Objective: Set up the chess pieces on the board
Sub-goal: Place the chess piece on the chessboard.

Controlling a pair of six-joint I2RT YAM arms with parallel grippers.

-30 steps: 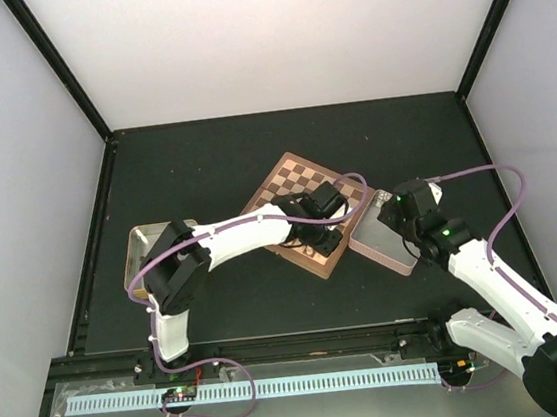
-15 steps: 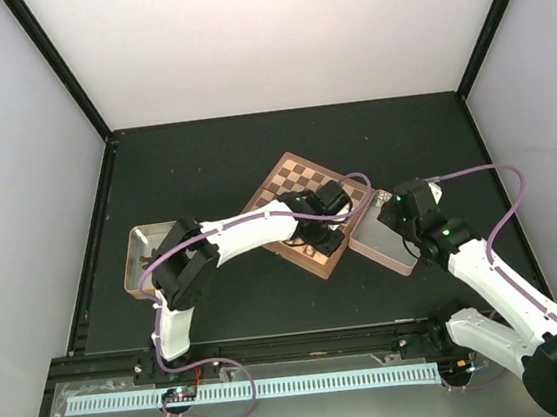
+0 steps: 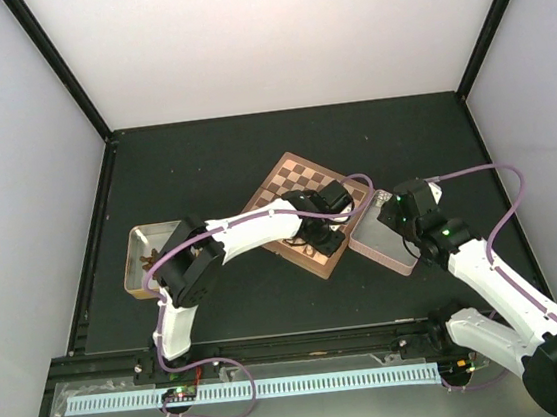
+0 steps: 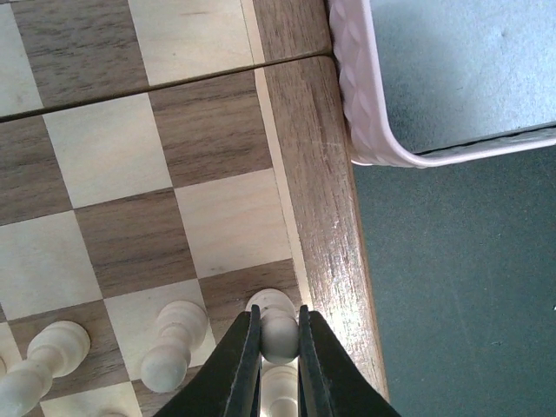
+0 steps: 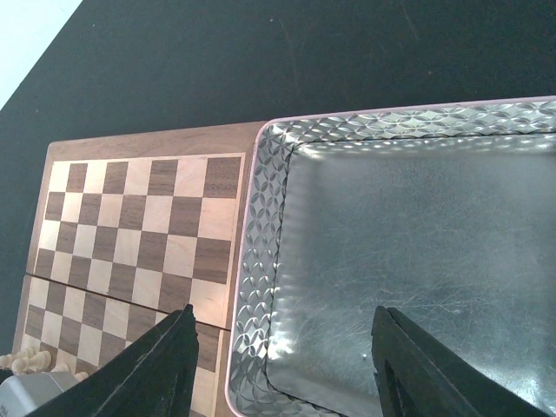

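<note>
The chessboard (image 3: 302,194) lies at the table's middle, turned diagonally; it also shows in the left wrist view (image 4: 208,130) and the right wrist view (image 5: 130,226). My left gripper (image 4: 278,334) is shut on a pale pawn (image 4: 278,328) whose base stands on a dark square by the board's right border. Other pale pieces (image 4: 169,347) stand beside it on the near rows. A few pale pieces (image 5: 30,358) show at the board's lower left in the right wrist view. My right gripper (image 5: 282,365) is open and empty above the grey tray (image 5: 400,261).
The grey tray (image 3: 382,232) touches the board's right edge and holds nothing visible. A metal tray (image 3: 148,258) with dark pieces sits at the left. Dark mat (image 4: 469,287) lies right of the board. The left arm stretches across the board's near corner.
The left arm's elbow has shifted a little to the right, uncovering more of the left tray. The left gripper stays over the board's near right corner. The right arm has not moved.
</note>
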